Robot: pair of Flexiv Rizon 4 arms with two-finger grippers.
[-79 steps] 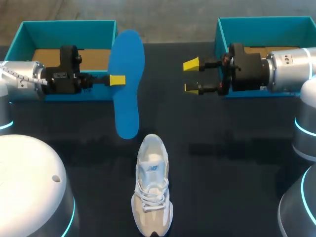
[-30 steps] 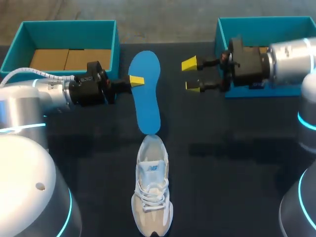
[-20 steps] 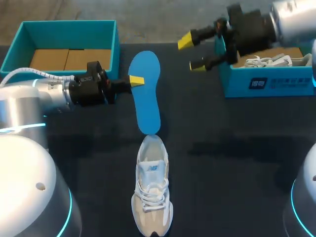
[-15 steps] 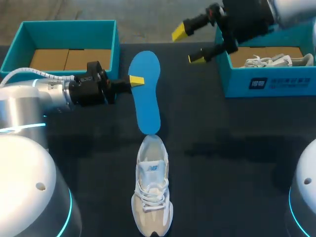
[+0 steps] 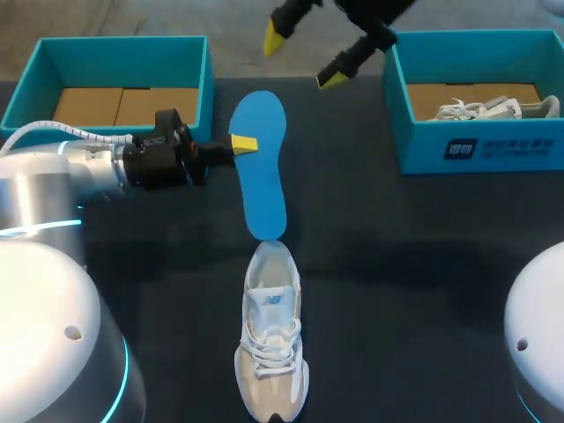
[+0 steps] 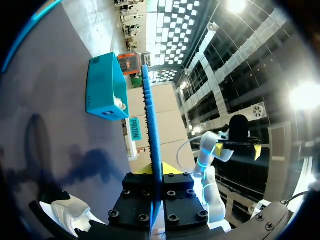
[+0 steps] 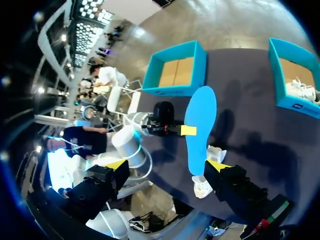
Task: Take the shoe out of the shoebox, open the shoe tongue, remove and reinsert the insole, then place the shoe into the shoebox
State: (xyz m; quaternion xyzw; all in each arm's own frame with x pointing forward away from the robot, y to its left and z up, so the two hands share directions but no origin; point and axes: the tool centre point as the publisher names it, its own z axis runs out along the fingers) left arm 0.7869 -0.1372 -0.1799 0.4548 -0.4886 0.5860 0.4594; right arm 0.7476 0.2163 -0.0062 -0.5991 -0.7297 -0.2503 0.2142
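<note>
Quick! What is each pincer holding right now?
Left pincer: shut on the blue insole.
Right pincer: open, holding nothing.

The left gripper [image 6: 156, 171] is clamped on the blue insole [image 6: 151, 145], which shows edge-on, standing up between its fingers. A teal shoebox [image 6: 102, 90] sits on the table [image 6: 45, 115] ahead. A white shoe [image 6: 70, 215] lies beside the gripper.

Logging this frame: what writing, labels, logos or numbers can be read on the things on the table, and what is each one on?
Dark label with pale print, on the front wall of the right-hand teal cardboard shoebox: too small to read.
Dark logo patch on the tongue of the white and beige lace-up shoe: blurred, unreadable.
Blue foam insole and left-hand teal shoebox: no print visible.
</note>
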